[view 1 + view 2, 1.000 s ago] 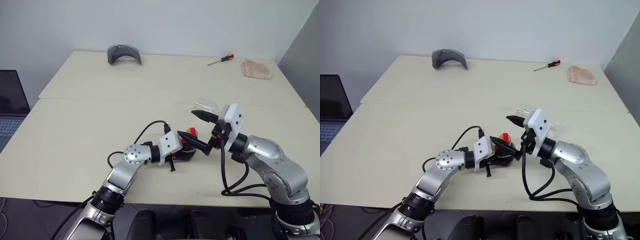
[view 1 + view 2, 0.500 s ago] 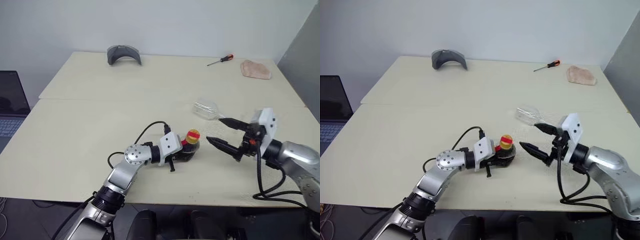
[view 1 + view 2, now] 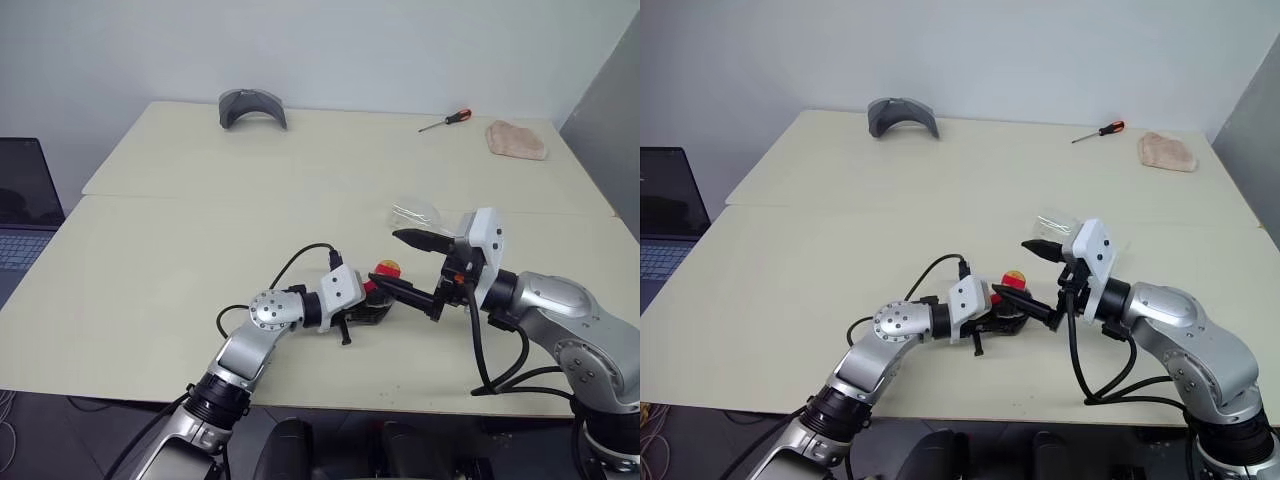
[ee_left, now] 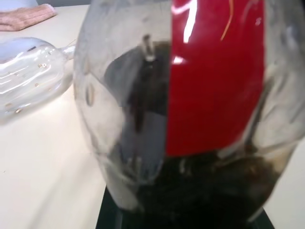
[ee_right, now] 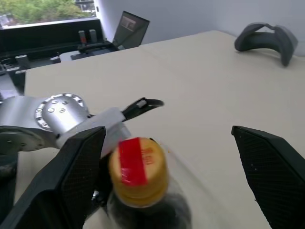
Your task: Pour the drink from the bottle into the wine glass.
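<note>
The left claw (image 3: 368, 303) was pressed around the bottle (image 3: 378, 300) standing on the worktop (image 3: 180, 250), hiding most of its body. The right claw (image 3: 408, 263) stood spread wide, one finger either side of the cap (image 5: 138, 164). The wine glass (image 3: 415, 214) lay on its side behind, stem hidden.

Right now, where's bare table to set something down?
Free: the wide stretch between the grey headset and the left gripper, plus the left half. Crowded: around the bottle, right gripper and lying wine glass.
</note>
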